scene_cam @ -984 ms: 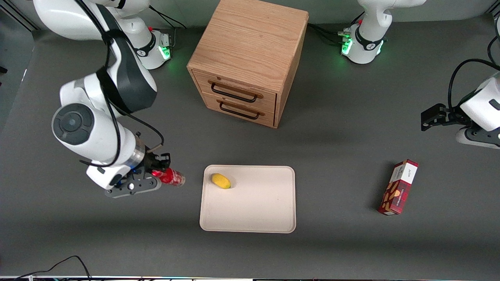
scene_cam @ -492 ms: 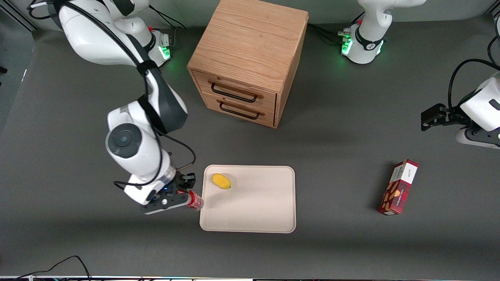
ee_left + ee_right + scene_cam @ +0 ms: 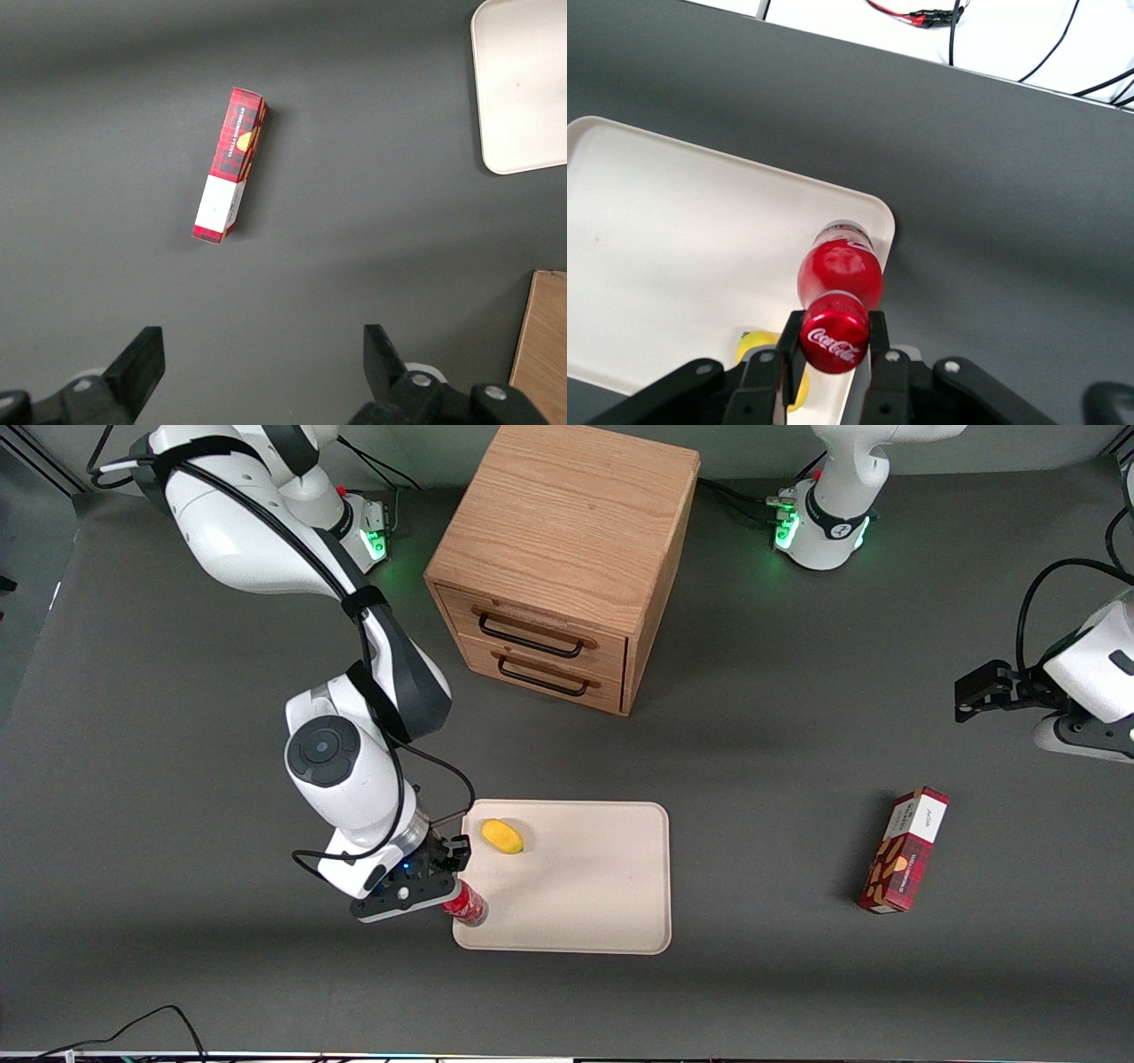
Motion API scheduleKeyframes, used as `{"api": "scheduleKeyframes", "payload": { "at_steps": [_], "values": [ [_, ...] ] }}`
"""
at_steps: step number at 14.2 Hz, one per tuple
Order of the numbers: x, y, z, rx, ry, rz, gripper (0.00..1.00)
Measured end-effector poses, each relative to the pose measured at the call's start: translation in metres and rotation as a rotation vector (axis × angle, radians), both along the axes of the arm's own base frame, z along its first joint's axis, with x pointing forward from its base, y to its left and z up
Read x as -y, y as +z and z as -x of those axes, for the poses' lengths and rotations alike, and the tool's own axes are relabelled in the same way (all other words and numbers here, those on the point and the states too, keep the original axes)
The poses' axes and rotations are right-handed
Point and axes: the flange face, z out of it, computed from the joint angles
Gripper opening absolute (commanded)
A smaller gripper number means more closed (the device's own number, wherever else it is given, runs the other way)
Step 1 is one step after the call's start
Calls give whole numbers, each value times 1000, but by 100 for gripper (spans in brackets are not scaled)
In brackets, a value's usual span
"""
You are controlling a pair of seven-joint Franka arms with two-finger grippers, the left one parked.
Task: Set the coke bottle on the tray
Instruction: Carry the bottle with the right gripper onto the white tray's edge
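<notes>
My right gripper [image 3: 447,899] is shut on the coke bottle [image 3: 466,904], a small red bottle with a red cap and white lettering. It holds the bottle by the neck above the tray's [image 3: 585,903] corner nearest the front camera at the working arm's end. In the right wrist view the bottle [image 3: 840,276] hangs between the fingers [image 3: 788,341] over the tray's rim [image 3: 879,217]. The tray is large, flat and cream-white.
A yellow lemon-like fruit [image 3: 501,836] lies on the tray, farther from the front camera than the bottle. A wooden two-drawer cabinet [image 3: 563,558] stands farther back. A red-and-white box [image 3: 904,849] lies toward the parked arm's end.
My gripper has carried the bottle from the bare table toward the tray and nearer to the front camera. It now hangs over the tray's corner.
</notes>
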Motion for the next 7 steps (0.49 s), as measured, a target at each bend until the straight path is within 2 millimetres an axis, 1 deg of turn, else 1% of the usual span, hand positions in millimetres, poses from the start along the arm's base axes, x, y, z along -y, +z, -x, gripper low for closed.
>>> {"api": "scheduleKeyframes", "payload": {
  "at_steps": [2,5,6,7],
  "values": [
    [-2,-12,0,-3,-4,21,0],
    [-11,-24,2,-6,-4,21,0],
    [-15,-28,3,-5,-2,19,1],
    [-18,-32,4,-3,2,17,6]
  ]
}}
